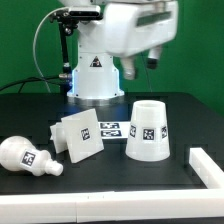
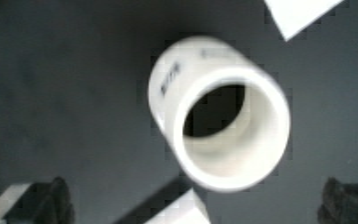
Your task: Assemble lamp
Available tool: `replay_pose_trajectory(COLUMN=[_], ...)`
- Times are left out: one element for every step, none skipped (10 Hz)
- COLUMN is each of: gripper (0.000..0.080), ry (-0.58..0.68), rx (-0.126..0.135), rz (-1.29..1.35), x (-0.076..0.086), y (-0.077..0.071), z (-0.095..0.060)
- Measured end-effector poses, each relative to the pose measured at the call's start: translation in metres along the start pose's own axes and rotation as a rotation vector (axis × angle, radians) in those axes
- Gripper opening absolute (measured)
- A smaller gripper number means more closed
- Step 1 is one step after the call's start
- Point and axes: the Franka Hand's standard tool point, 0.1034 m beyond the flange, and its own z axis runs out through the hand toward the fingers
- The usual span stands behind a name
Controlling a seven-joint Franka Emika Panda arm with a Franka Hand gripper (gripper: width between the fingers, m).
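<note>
The white tapered shade (image 1: 147, 130) stands on the black table at the exterior view's right, wide end down, with tags on its side. The flat squarish base (image 1: 80, 136) leans tilted at centre left. The round-headed bulb (image 1: 27, 157) lies on its side at the far left. My gripper (image 1: 138, 66) hangs well above the shade, open and empty. In the wrist view the shade (image 2: 220, 112) shows from above with its dark opening, blurred. The dark fingertips (image 2: 30, 202) sit wide apart at the frame's lower corners, clear of the shade.
The marker board (image 1: 112, 128) lies flat between the base and the shade. A white angled bracket (image 1: 210, 168) sits at the table's right front edge. The white robot pedestal (image 1: 95, 72) stands behind the parts. White patches (image 2: 318, 14) show at the wrist view's edges.
</note>
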Motion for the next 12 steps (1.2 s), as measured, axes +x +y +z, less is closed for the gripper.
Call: replay_pose_trajectory(gripper=[0.07,0.07,0.07,0.07,0.07,0.07,0.07,0.07,0.07,0.07,0.07,0.07], ry=[0.04,0.043,0.038,0.038,0.038,0.038,0.059,0.1,0.156,0.177,0.188,0.187], rx=[-0.012,0.002,0.001,0.002,0.002,0.003,-0.019,-0.059,-0.063,-0.108,-0.066,-0.067], rz=[0.004,0.015,0.014,0.009,0.011,0.011,0.003,0.055,0.145,0.092,0.045,0.081], x=[-0.028,-0.037,-0.03,-0.029,-0.03,-0.03,-0.035,-0.061,-0.083,-0.094,-0.1,-0.1], y=[0.001,0.003,0.002,0.002,0.002,0.002,0.008,0.021,0.029,0.042,0.047,0.05], z=[0.004,0.008,0.008,0.008,0.008,0.009,0.009,0.013,0.021,0.025,0.031,0.031])
